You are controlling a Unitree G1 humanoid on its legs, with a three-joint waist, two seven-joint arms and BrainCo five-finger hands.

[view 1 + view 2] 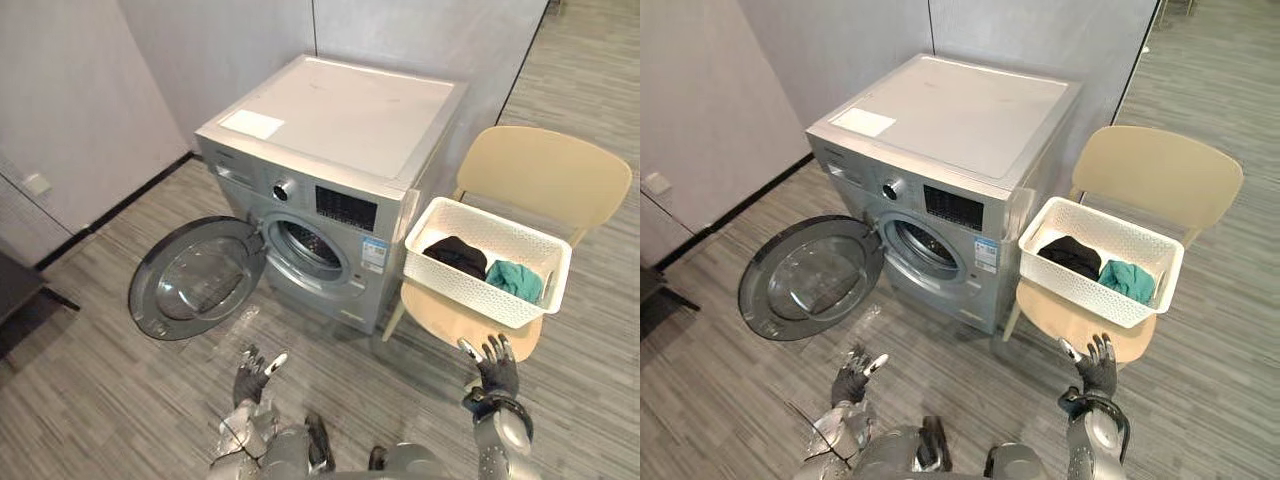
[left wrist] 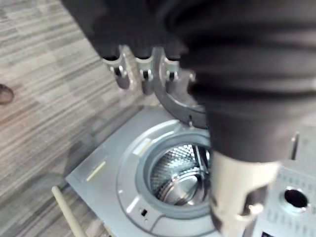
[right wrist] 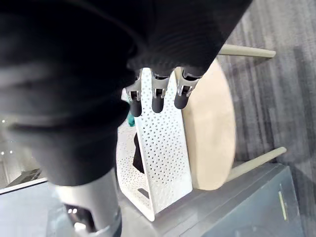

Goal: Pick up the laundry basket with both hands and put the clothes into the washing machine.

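Laundry basket (image 1: 458, 290): white, perforated, standing on the seat of a beige chair (image 1: 545, 172), just right of the washing machine (image 1: 340, 125). Contents: black garment (image 1: 456, 255) at left, teal garment (image 1: 515, 280) at right. Machine door (image 1: 195, 280): swung open to the left, drum exposed. Left hand (image 1: 252, 376): raised near the door, fingers spread, released, touching nothing. Right hand (image 1: 496, 368): raised on the near side of the chair seat, fingers spread, released, apart from the basket.
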